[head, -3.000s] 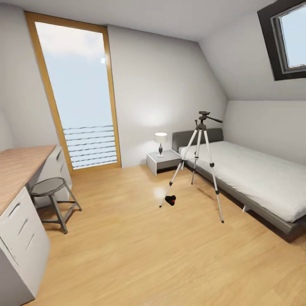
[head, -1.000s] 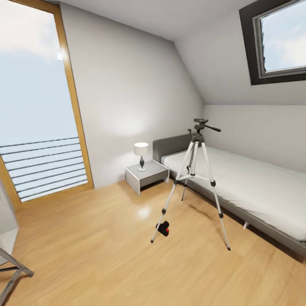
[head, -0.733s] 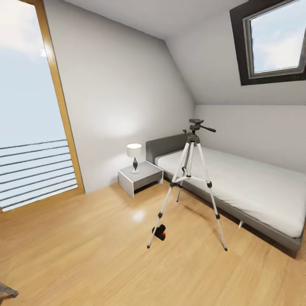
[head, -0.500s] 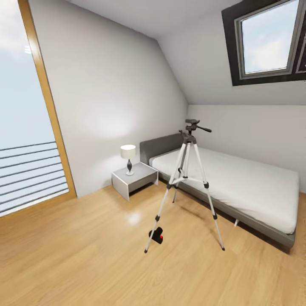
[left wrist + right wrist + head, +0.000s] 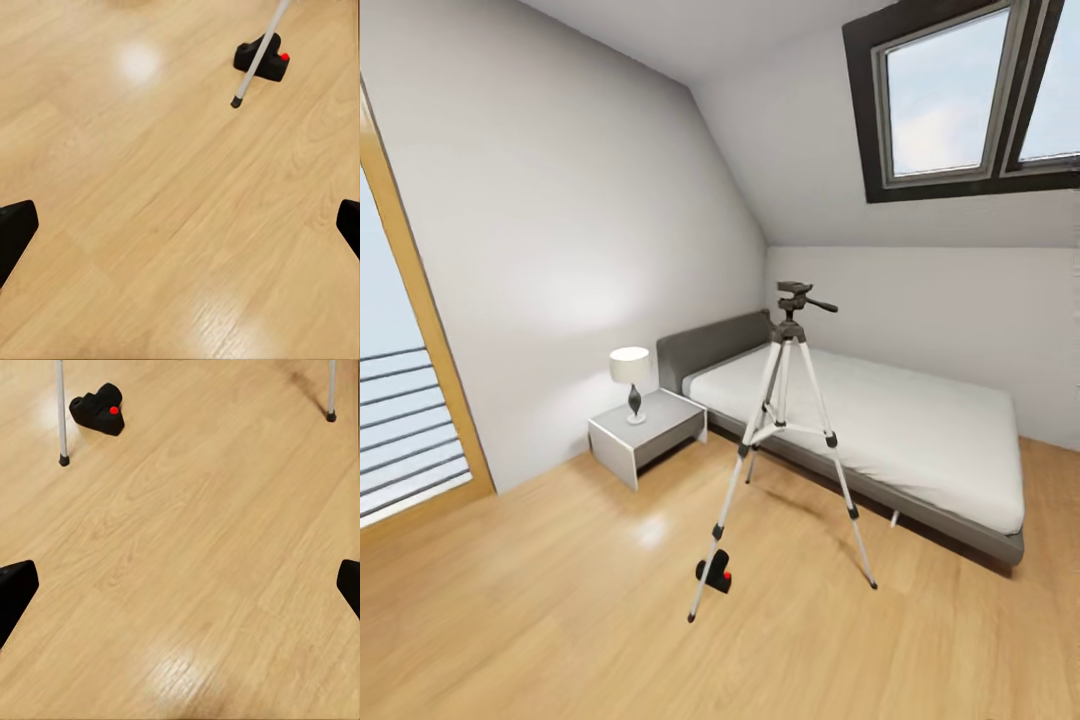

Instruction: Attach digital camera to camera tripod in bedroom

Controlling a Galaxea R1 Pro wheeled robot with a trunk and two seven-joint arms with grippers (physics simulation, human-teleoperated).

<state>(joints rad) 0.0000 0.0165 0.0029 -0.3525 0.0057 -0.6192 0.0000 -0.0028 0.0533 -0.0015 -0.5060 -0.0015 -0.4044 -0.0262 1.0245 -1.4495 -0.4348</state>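
Black digital camera (image 5: 714, 574) on wood floor (image 5: 560, 620) by camera tripod (image 5: 785, 440) leg; both claws spread, empty.

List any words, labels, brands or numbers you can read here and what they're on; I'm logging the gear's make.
None can be read.
The digital camera on the floor shows a plain red button, no lettering.
The camera tripod bears no visible label.
The lamp and nightstand are unmarked.

Digital camera (image 5: 262, 60) — partly behind tripod leg (image 5: 259, 52)
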